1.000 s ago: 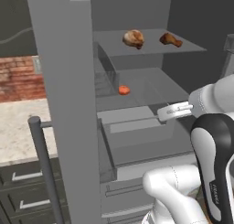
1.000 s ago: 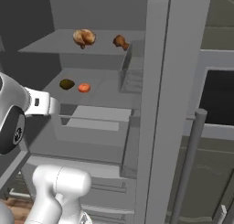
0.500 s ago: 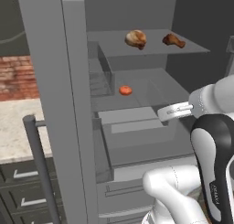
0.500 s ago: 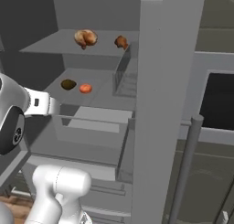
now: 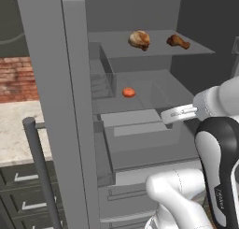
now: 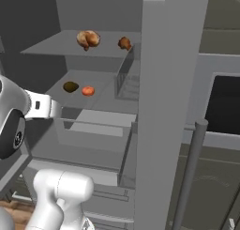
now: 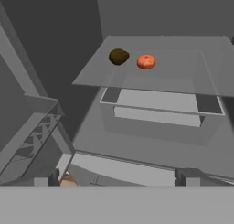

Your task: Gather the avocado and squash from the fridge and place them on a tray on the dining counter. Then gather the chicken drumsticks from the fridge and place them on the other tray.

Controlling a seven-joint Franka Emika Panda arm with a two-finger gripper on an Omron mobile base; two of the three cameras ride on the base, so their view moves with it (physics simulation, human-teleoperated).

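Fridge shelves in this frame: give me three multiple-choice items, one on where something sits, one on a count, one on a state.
1. Where does the squash lie?
A. on the top shelf
B. beside the avocado on the middle shelf
C. in the drawer

2. How many chicken drumsticks lie on the top shelf?
A. one
B. two
C. four

3. What state is the gripper in?
A. open, holding nothing
B. shut on the squash
C. shut on a drumstick

Answers: 1 B, the hand view shows the two side by side on one glass shelf. 2 A, both base views show one drumstick up there. 3 A, the fingertips stand wide apart with nothing between them.
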